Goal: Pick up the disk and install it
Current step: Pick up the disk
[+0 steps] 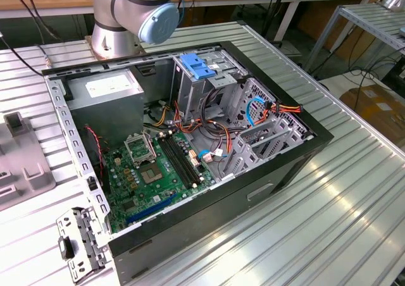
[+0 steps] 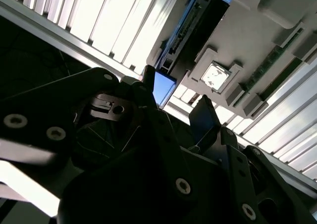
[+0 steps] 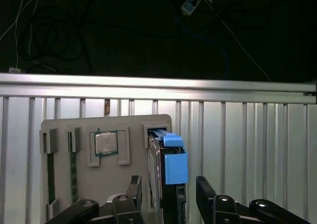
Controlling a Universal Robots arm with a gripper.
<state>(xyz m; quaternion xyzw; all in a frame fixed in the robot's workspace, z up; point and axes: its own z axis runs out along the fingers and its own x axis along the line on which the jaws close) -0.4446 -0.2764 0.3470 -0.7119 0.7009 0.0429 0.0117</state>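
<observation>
Grip: in both wrist views the gripper [image 3: 170, 194] [image 2: 174, 99] stands part open, one black bolted finger on each flat side of the disk, a gap at each, holding nothing
Task's thing: the disk [image 3: 167, 177] [image 2: 200, 26] stands on edge in a slot of the holder plate, a dark slab with smooth, boxy blue plastic rails
Holder: the holder plate [image 3: 106, 184] is matt grey with raised blocks; a square silver processor chip [image 3: 105, 143] sits in a recess beside the disk's slot, with thin green memory sticks [image 3: 74, 177] on edge beyond it
Surface: a ribbed aluminium tabletop [image 1: 316, 197], shiny, with long straight grooves
Case: in the exterior view the black computer case [image 1: 266, 172] lies open; inside it a grey power supply [image 1: 104, 93] is at 10 o'clock, a blue latch handle [image 1: 198, 66] at 12 and a green motherboard [image 1: 158, 172] at 7
Writing: the power supply's white sticker carries print too small to read
Arm: the silver and pale-blue arm base [image 1: 136, 14] stands past the case at 11 o'clock
</observation>
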